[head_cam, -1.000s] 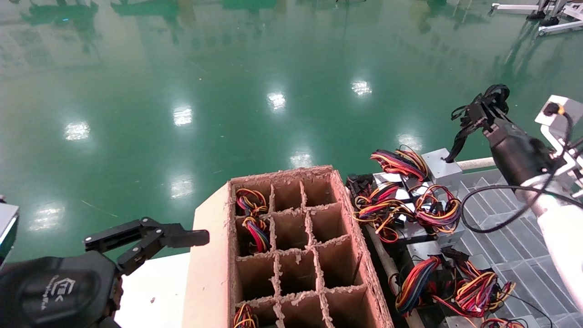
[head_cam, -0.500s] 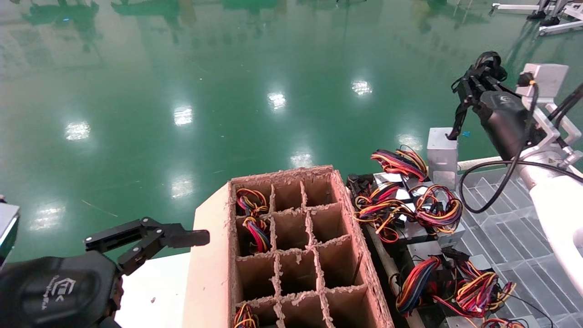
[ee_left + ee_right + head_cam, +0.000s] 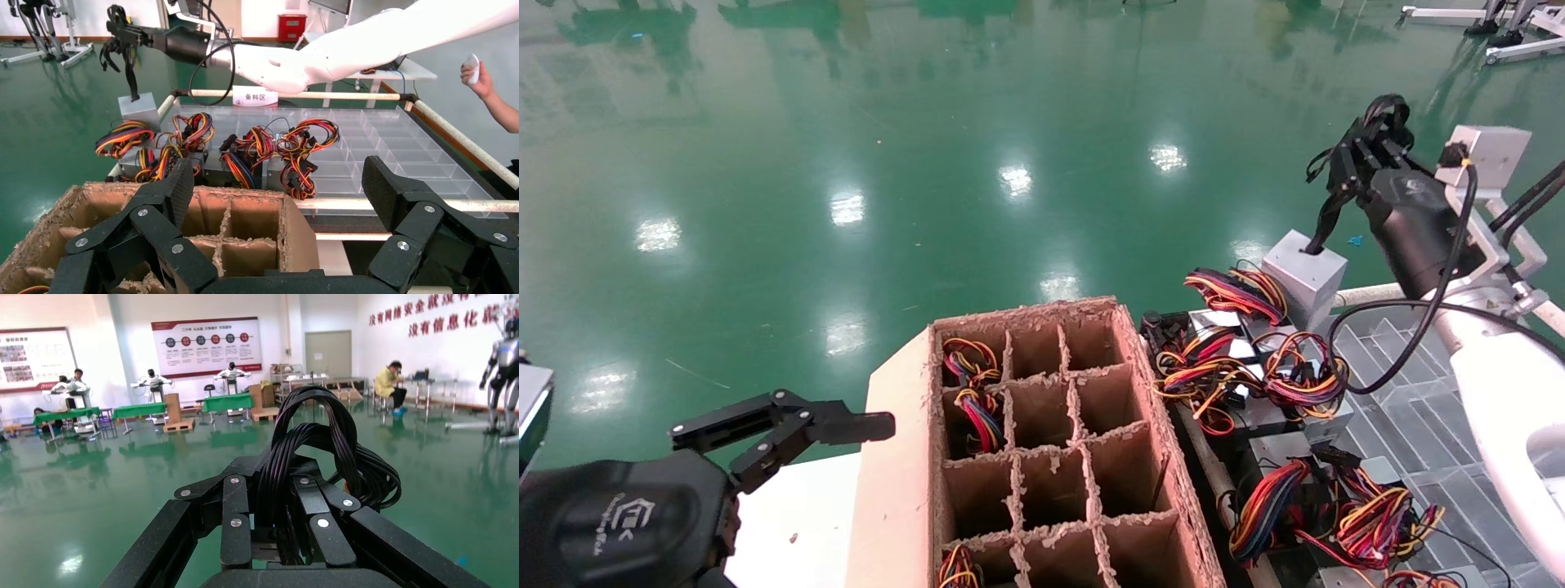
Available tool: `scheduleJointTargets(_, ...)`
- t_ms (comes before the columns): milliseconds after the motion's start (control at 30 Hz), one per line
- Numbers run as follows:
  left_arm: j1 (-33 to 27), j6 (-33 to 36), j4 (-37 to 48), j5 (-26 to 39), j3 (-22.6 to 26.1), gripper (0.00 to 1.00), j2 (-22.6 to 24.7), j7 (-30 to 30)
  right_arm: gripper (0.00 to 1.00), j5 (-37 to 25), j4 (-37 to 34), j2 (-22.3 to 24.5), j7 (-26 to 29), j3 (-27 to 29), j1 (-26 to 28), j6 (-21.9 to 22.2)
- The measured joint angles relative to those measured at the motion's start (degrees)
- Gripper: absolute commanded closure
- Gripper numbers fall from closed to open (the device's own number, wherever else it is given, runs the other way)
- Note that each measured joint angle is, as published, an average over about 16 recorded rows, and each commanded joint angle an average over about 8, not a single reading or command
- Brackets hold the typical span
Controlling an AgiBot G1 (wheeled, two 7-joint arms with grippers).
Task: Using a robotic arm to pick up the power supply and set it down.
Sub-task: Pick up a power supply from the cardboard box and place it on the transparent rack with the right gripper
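The power supply [image 3: 1305, 273], a plain grey box, now hangs tilted by its black cables [image 3: 1369, 139] above the far end of the pile of wired units [image 3: 1246, 359], no longer upright as half a second ago. The right gripper [image 3: 1354, 155], raised at far right, pinches the cable bundle. The left gripper [image 3: 846, 426] stays parked near left, fingers spread, beside the cardboard divider box [image 3: 1050, 441].

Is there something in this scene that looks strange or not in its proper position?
Yes. The right gripper holds the power supply only by its black cables, so the grey box hangs tilted. The cardboard divider box also has ragged, torn edges. The left gripper waits open beside it.
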Motion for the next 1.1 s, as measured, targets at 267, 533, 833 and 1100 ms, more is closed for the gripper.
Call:
scheduleJointTargets(267,0.00,0.00,0.00,-0.01,0.01,0.00,0.00,0.00,1.00,2.47,-2.33,0.07,3.90,1.71,-1.38,-0.08)
scheduleJointTargets(533,0.00,-0.01,0.00,-0.01,0.02,0.00,-0.01,0.01,1.00,5.27,-3.20,0.75,8.51,3.67,-4.03,-1.02)
scheduleJointTargets(833,-0.01,-0.01,0.00,-0.02,0.03,0.00,-0.01,0.01,1.00,6.96,-2.36,1.90,11.31,4.86,-6.75,-3.66)
scheduleJointTargets(1100,-0.01,-0.01,0.00,-0.02,0.03,0.00,-0.01,0.02,1.00,4.39,-0.29,3.81,8.07,3.11,-7.13,-5.27)
